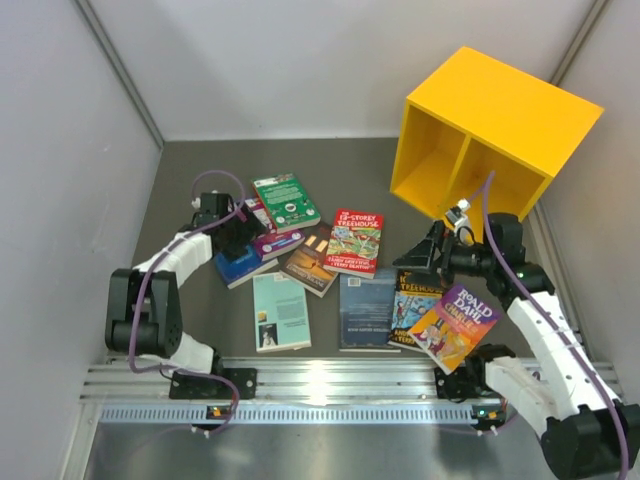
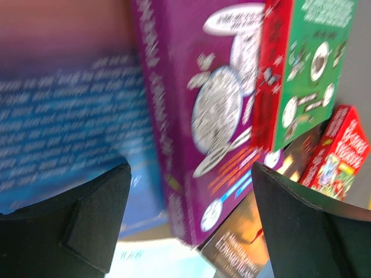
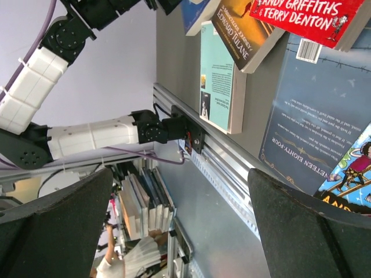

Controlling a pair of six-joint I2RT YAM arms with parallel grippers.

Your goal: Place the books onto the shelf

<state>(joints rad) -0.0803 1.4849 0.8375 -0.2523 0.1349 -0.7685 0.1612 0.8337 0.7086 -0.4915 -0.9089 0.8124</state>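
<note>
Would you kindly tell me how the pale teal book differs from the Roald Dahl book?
The pale teal book has a plain cover; the Roald Dahl book is orange and purple with a large title. The pale teal book lies roughly square to the rail; the Roald Dahl book sits skewed, overlapping a neighbouring book. Both lie outside the yellow shelf, ungripped.
</note>
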